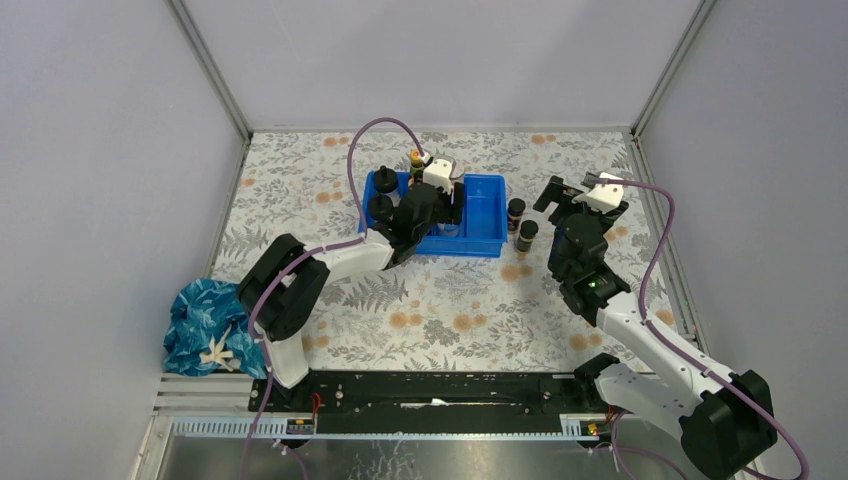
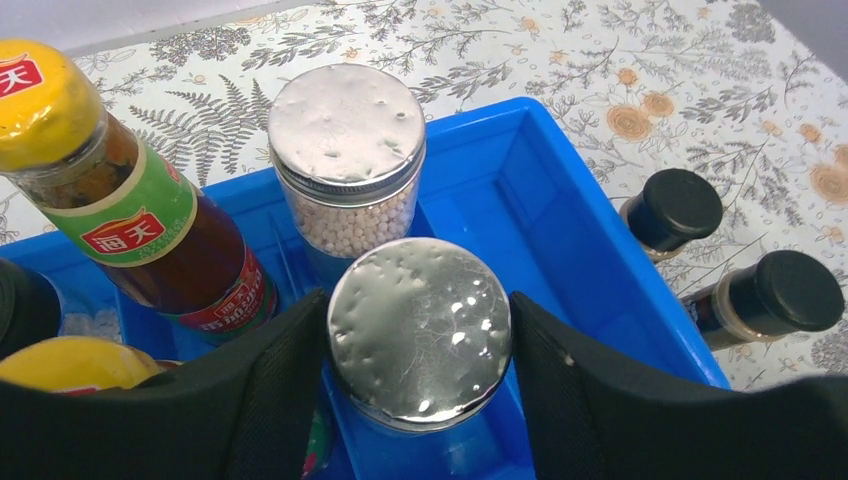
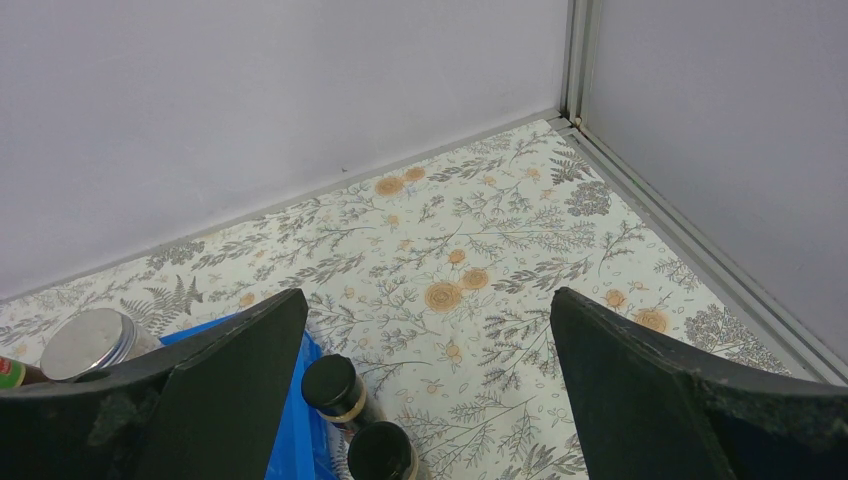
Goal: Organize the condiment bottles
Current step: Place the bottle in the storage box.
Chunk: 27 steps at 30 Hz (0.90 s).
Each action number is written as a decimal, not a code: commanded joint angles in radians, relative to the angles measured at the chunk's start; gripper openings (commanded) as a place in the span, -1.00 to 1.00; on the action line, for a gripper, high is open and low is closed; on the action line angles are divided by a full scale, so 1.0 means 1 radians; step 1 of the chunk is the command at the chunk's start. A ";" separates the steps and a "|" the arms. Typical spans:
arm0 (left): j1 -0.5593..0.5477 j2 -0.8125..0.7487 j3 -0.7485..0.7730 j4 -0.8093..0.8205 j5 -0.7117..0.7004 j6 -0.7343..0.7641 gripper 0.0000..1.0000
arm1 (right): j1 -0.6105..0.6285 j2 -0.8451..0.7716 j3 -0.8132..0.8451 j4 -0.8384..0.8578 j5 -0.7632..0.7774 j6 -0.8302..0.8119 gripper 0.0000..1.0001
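The blue tray (image 1: 485, 225) sits mid-table. My left gripper (image 1: 447, 212) is inside it, its fingers (image 2: 270, 390) pressed against both sides of a silver-lidded jar (image 2: 420, 330) that stands in the tray. The second silver-lidded jar (image 2: 345, 150), filled with white beads, stands just behind it. A red-labelled, yellow-capped bottle (image 2: 130, 220) leans at the left, with another yellow cap (image 2: 60, 365) below it. Two black-domed bottles (image 1: 383, 195) stand at the tray's left end. Two tiny black-capped bottles (image 1: 521, 222) stand on the table right of the tray. My right gripper (image 1: 580, 200) hovers open and empty beside them (image 3: 335, 388).
A crumpled blue cloth (image 1: 205, 325) lies at the near left edge. Grey walls close the table on the left, back and right. A black rail (image 1: 430, 390) runs along the near edge between the arm bases.
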 commanded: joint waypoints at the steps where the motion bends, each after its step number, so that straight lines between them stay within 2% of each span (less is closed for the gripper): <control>1: 0.014 0.006 0.009 0.083 -0.024 -0.001 0.49 | -0.006 0.002 0.004 0.049 0.007 0.008 0.99; 3: 0.014 0.005 0.007 0.084 -0.026 -0.003 0.65 | -0.007 0.001 0.004 0.049 0.006 0.008 0.99; 6: 0.014 0.003 0.007 0.085 -0.026 -0.004 0.73 | -0.007 0.000 0.005 0.047 0.006 0.007 0.99; 27: 0.003 -0.044 0.014 0.091 0.014 -0.021 0.75 | -0.006 0.004 0.014 0.038 0.001 0.008 0.99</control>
